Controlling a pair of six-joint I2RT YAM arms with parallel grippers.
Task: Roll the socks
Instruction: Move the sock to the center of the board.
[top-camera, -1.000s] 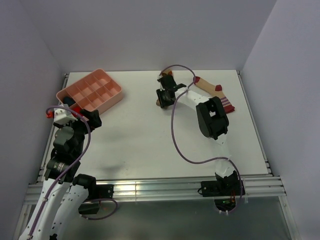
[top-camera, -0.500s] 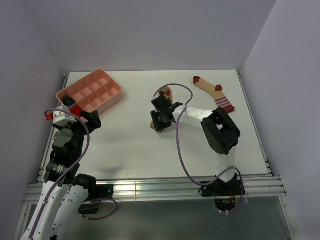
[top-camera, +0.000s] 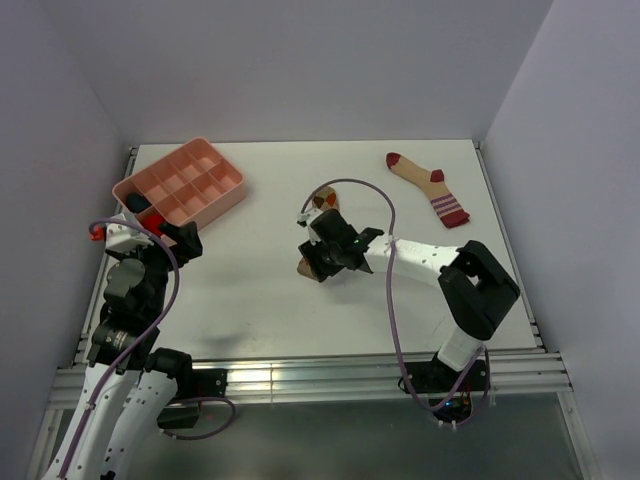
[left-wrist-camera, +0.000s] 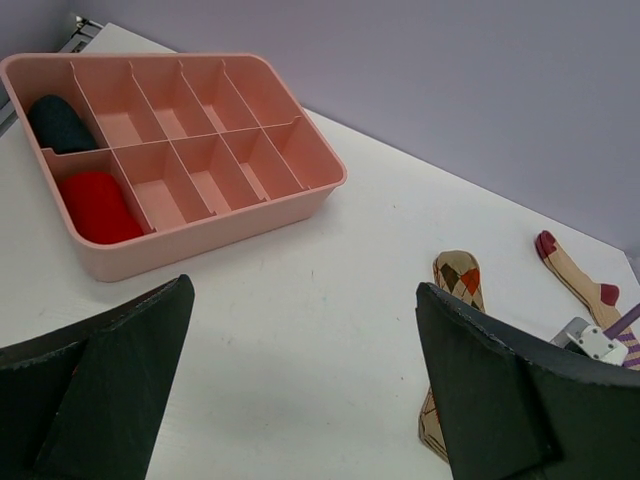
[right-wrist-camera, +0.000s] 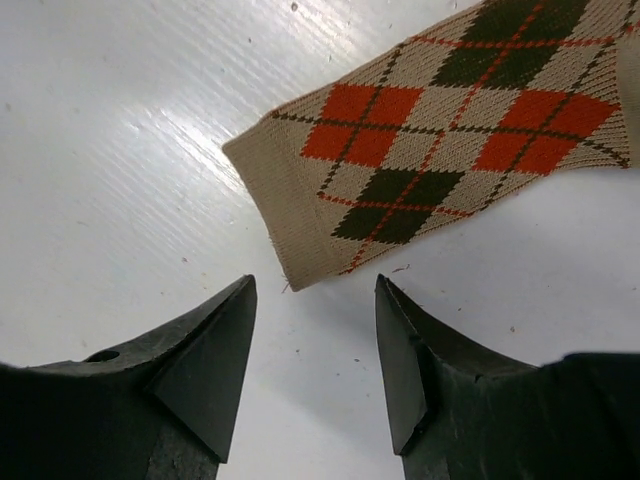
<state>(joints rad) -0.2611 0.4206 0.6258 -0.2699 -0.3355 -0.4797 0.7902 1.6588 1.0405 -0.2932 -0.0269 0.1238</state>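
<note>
The argyle sock (top-camera: 322, 200) lies flat near the table's middle, its toe toward the back; it also shows in the left wrist view (left-wrist-camera: 458, 279). Its tan cuff end (right-wrist-camera: 300, 215) lies just beyond the tips of my right gripper (right-wrist-camera: 315, 285), which is open and low over the table with nothing between its fingers. From above, the right gripper (top-camera: 318, 262) covers the sock's near end. The tan sock with the dark red toe and striped cuff (top-camera: 426, 181) lies flat at the back right. My left gripper (left-wrist-camera: 305, 290) hangs wide open and empty at the left (top-camera: 178, 237).
A pink divided tray (top-camera: 228, 195) stands at the back left, with a dark bundle (left-wrist-camera: 60, 122) and a red bundle (left-wrist-camera: 97, 205) in its left compartments. Walls close in the back and both sides. The right arm's purple cable (top-camera: 385, 215) loops above the argyle sock.
My right gripper came toward the near side, dragging the argyle sock from the back to mid-table, then opened and let go of the cuff. The left arm has stayed put.
</note>
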